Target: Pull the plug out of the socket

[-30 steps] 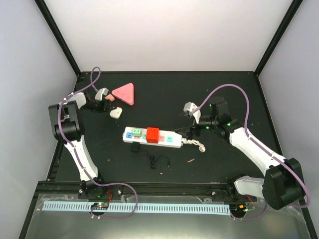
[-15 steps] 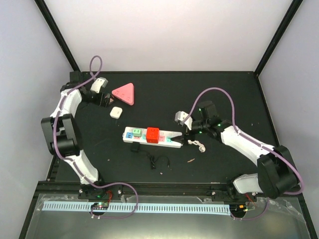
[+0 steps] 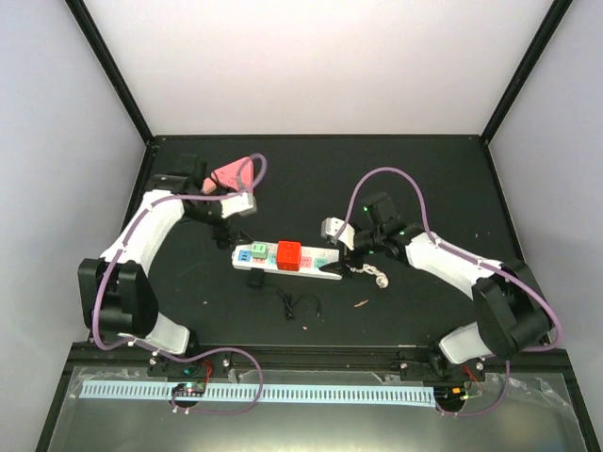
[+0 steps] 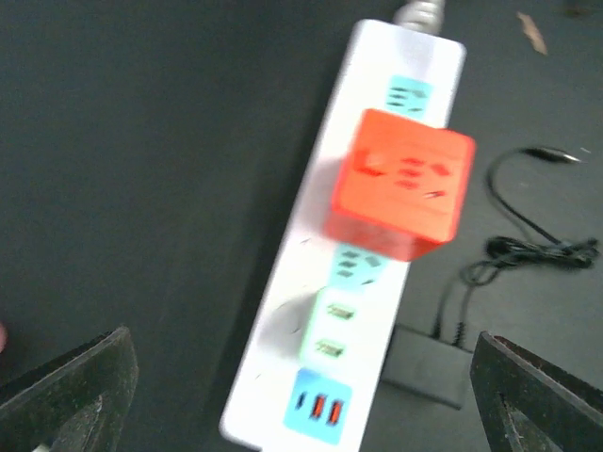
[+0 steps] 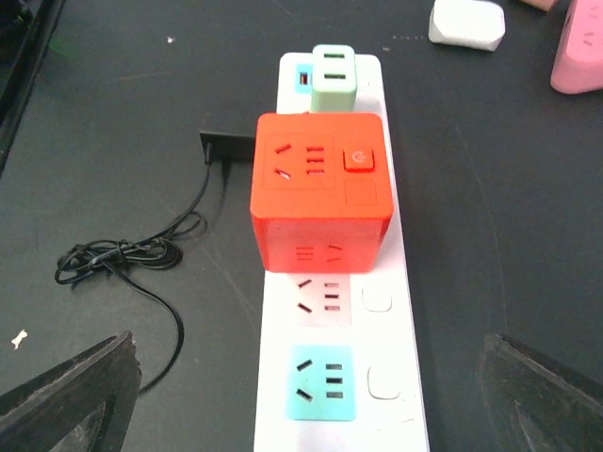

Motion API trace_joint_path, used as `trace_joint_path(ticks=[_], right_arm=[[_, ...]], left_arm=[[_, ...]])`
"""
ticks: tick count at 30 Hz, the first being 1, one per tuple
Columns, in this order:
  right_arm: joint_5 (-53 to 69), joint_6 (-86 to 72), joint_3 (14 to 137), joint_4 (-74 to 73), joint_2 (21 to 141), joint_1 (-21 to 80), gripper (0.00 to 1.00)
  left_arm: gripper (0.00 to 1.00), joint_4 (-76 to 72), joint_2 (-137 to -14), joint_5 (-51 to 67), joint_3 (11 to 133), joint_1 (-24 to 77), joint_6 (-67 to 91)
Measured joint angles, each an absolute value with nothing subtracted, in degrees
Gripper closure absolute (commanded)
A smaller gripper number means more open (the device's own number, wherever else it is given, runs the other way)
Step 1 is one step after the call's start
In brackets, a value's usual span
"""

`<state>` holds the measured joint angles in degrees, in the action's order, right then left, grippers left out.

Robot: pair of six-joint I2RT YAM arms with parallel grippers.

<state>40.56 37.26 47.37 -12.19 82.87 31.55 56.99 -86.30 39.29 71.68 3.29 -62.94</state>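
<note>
1. On black table (image 3: 424,188), mid-field: socket (image 3: 311,271) lying flat, long axis L–R in top view, knotted cord (image 3: 376,276) at R end.
2. Over cord end: right gripper (image 5: 306,344), jaws wide apart, nothing held. Strip runs straight away from it in wrist view.
3. Over opposite end: left gripper (image 4: 301,337), likewise spread wide, empty. Strip slanted in its view, pic blurred.
4. Approx. mid-strip, between both grippers: red cube plug (image 3: 288,254), seated, untouched. Centred ahead of R, off-centre for L. Prob. R arm better lined up to pull.
5. Beside cube, toward L end: small green plug (image 5: 334,79).
</note>
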Motion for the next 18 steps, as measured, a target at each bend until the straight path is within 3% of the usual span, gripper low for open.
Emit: trace_joint_path(ticks=[12,18], right_arm=[[38.72,34.89,47.94,-13.96,83.09,31.81,0.0],[38.17,28.23,42.26,-4.25,81.76,32.51,0.0]], left_arm=[[0.01,55.7,-90.83,36.82,69.06,21.37,-72.36],[0.01,52.86,-93.54,34.28,69.04,24.95,-72.38]])
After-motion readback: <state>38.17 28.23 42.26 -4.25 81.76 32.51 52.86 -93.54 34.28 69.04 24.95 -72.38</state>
